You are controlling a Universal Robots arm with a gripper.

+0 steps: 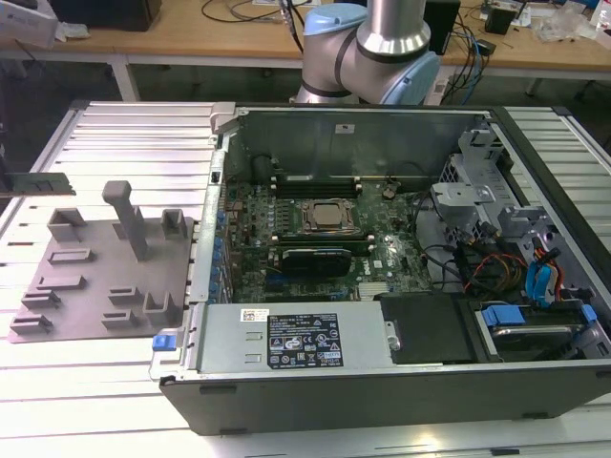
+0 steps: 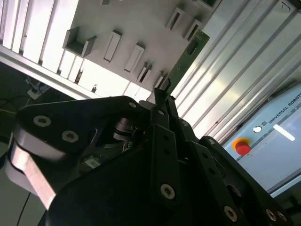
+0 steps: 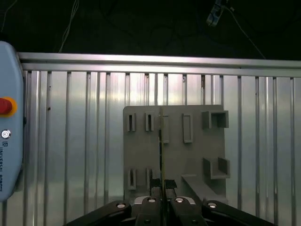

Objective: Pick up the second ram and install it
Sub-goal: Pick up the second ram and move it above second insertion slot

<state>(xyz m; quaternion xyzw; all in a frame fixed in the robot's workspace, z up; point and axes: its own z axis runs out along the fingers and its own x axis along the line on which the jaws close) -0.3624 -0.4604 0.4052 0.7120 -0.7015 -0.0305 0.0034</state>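
- Black gripper [image 2: 162, 96] clamps one end of the second ram [image 2: 186, 56], its jaws closed on the stick, over the grey fixture plate [image 3: 193, 155].
- Step judged: pick-up made, install not yet done.
- Seating calls for squaring the stick to a free slot on the motherboard [image 1: 382, 250].

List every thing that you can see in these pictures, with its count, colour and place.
second ram: 1, green, held in the gripper
holder tray: 1, grey, on the table, at the exterior view's left
computer case: 1, dark grey, open, on the table
motherboard: 1, green, inside the case
processor socket: 1, metallic, at the middle of the motherboard
slatted table: 1, silver, under tray and case
red button: 1, red, on a pale blue box
wooden desk: 1, light brown, behind the table
robot arm: 1, silver and pale blue, behind the case
gripper: 1, black, shut on the second ram
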